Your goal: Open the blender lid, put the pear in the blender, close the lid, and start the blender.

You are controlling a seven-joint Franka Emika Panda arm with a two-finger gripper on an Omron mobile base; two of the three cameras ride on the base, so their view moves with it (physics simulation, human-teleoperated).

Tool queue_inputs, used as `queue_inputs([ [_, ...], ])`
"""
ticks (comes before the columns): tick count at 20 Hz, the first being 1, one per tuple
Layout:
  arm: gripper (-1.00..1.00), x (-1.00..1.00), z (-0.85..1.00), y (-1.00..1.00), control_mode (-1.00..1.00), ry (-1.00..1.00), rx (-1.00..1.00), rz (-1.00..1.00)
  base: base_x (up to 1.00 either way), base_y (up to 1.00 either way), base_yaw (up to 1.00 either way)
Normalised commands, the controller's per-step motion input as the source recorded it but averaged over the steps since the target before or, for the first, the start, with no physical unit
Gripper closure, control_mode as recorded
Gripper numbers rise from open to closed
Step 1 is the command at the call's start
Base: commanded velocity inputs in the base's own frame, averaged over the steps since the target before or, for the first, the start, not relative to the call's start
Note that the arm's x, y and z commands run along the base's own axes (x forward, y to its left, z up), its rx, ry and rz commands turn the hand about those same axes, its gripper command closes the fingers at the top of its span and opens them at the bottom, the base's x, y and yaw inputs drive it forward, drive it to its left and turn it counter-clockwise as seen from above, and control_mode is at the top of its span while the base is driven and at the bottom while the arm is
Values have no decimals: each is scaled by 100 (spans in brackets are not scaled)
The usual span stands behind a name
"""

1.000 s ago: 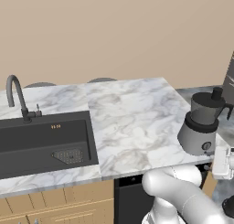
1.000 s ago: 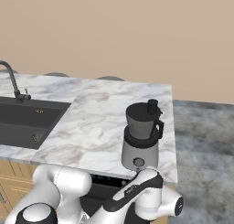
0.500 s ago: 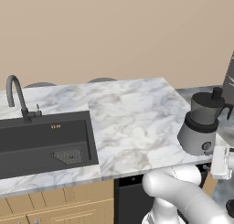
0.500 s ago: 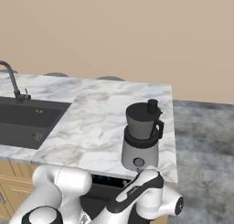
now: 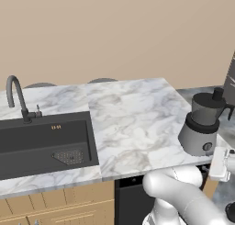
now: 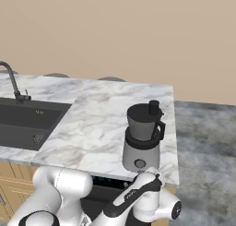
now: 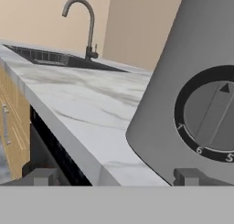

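Almost nothing has shifted since the earlier frames — your base views hold the same scene, and the arm has crept only slightly below the worktop edge in front of the blender (image 6: pixel 142 139).

Your claw (image 7: pixel 116 176) is spread wide with nothing between its tips; they rise at the bottom of the hand view, one under the worktop (image 7: pixel 73 113) edge, the other just below the blender's grey base. The hand looks along the marble at counter height, so the dial (image 7: pixel 213 114) with its pointer and printed numbers sits off to the right, cut by the edge of the view, close. That low, level pose fits the last step of the task, reaching the control from the front.

The blender stands near the front right corner of the worktop, well apart from the sink (image 5: pixel 43 141) and its tap (image 5: pixel 17 98). Its dark jar sits on the base, handle to the right, and the blender lid (image 6: pixel 144 110) with its stubby knob looks seated on top. You cannot tell where the pear is — the dark jar hides whatever may be inside.

If you go for the dial, your tips need to lift and close on it squarely.
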Motion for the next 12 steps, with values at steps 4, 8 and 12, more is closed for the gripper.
queue_inputs([
  [4, -100, 34, 0, 1, -100, 0, 0, 0, 0, 0, 0],
  [8, -100, 24, 0, 0, -100, 0, 0, 0, 0, 0, 0],
  [12, -100, -27, 7, -12, -100, 0, 1, 0, 0, 0, 0],
])
